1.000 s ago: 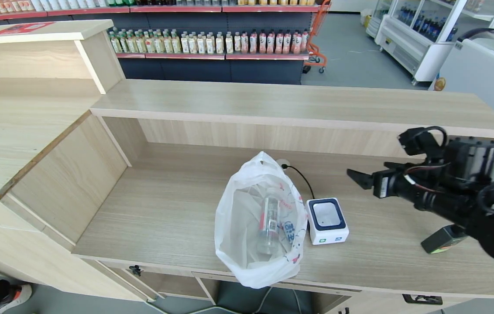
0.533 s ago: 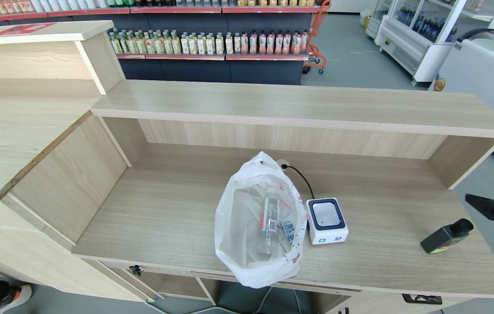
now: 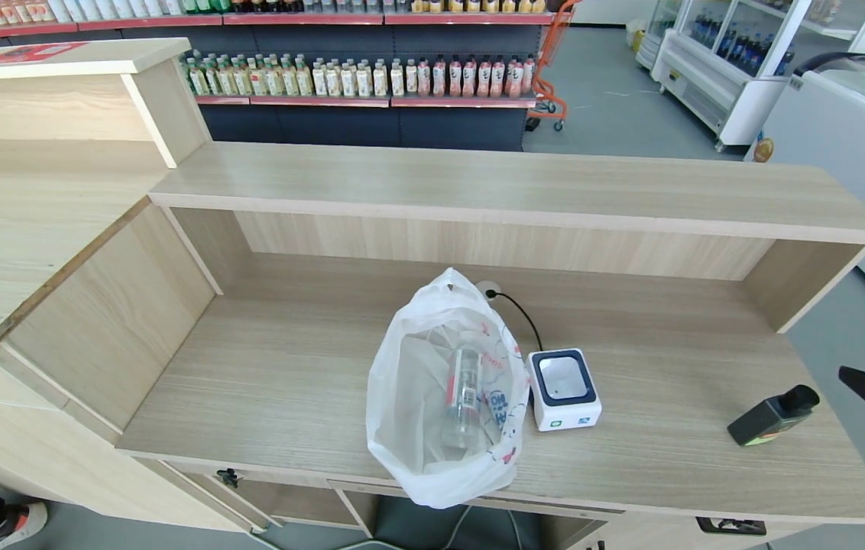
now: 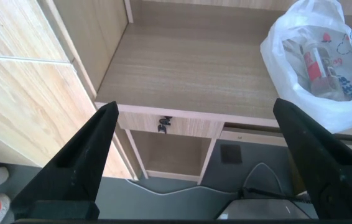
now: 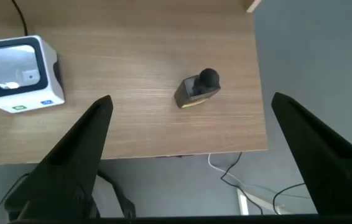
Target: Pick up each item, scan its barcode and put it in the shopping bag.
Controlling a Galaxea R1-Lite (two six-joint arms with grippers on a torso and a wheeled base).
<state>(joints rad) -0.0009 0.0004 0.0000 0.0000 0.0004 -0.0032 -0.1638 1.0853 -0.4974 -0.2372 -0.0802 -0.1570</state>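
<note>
- Dark bottle [image 3: 772, 416] lies near right edge of desk [image 3: 287, 382], cap toward right-rear corner.
- Clear bottle [image 3: 463, 397] in shopping bag [image 3: 394, 405], axis front-to-back.
- Left tool [image 4: 194, 106] and right tool [image 5: 191, 98]: both spread.

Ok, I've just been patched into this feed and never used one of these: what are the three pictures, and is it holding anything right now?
It is a two-armed robot at a shop checkout counter. The big picture comes from a camera on its head, looking down at the counter. The other two come from cameras on its wrists; the dark prongs at each side are gripper fingers. The left gripper is open and empty, off the counter's front edge. The right gripper is open and empty too; its camera looks down on a dark bottle lying near the counter's right end. The shopping bag holds a clear bottle, and the white scanner sits right beside the bag.
</note>
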